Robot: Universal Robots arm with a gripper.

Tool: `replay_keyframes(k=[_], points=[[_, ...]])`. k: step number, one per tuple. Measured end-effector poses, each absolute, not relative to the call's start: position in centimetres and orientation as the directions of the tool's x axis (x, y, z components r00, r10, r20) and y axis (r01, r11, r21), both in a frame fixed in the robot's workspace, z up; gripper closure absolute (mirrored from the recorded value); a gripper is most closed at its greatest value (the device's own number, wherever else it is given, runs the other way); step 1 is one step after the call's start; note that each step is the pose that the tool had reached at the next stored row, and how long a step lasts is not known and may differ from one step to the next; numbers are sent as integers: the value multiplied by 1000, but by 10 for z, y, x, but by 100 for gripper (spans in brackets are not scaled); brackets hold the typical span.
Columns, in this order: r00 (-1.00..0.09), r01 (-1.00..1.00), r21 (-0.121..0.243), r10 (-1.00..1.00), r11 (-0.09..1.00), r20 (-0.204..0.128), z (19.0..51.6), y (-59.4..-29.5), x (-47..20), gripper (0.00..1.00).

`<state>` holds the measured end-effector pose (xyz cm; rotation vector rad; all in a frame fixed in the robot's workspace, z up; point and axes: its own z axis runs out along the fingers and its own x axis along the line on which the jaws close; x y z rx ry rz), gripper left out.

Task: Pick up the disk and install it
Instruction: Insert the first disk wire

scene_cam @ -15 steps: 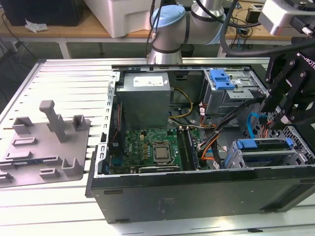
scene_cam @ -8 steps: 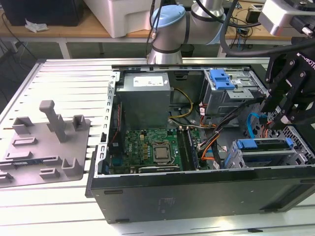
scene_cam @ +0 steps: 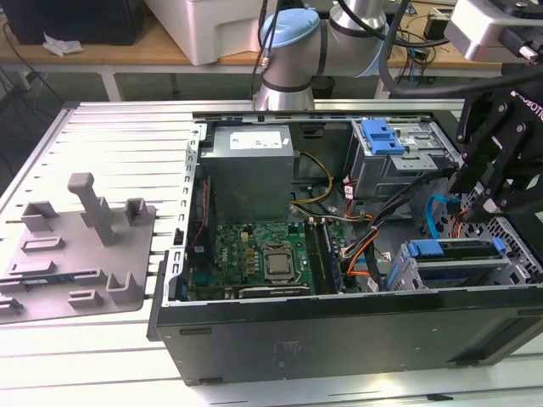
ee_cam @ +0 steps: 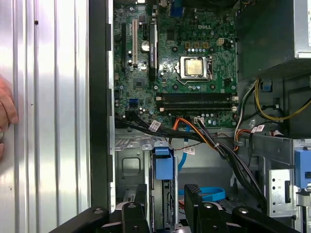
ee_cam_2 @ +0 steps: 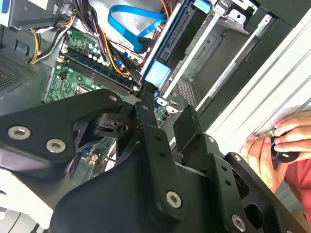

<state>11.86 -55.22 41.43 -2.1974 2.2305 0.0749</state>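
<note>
While the gripper [ee_cam: 163,201] hangs over the open computer case with its two black fingers [ee_cam: 194,204] spread apart and nothing pinched between them, the disk [ee_cam: 164,167] stands on edge in the metal drive cage [ee_cam: 129,165] right under it. Its blue carrier tab faces the camera in both wrist views, and one finger is lined up to each flat side. Whether either finger touches it I cannot tell, nor how deep it sits in the cage. In the exterior view the disk [scene_cam: 454,248] lies at about three o'clock from the processor socket [scene_cam: 277,263], near the case's corner on the exterior view's right. The gripper is just beyond the disk at roughly one o'clock, and the grey power-supply box [scene_cam: 250,165] is at eleven o'clock from the socket. I judge the disk to be stiff and dense for its size, so it should not sag or twist in a pinch. Its metal faces look smooth and probably slippery, though, and a drive of this kind takes knocks badly. The blue plastic frame is the softer part and would likely flex or unclip under a hard squeeze. The better hold is therefore across the two broad metal faces, near the middle of the exposed edge, rather than on the tab alone. Orange and black cables [ee_cam: 194,133] run between the cage and the motherboard [ee_cam: 175,58], and a blue flat cable [ee_cam: 204,194] lies just beside the cage, so any hold needs to stay clear of them. A person's hand [ee_cam_2: 274,145] rests on the table [scene_cam: 110,127] just outside the case wall.
</note>
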Motion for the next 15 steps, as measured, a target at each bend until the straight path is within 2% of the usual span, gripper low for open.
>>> replay_keyframes(k=[8, 13, 15], points=[[-16, -999, 32, -1000, 15, -24, 414, -544, 134, 56], [-16, -999, 34, -1000, 16, 19, 412, -536, 147, 56], [-16, -999, 35, -999, 17, 48, 412, -524, 155, 56]])
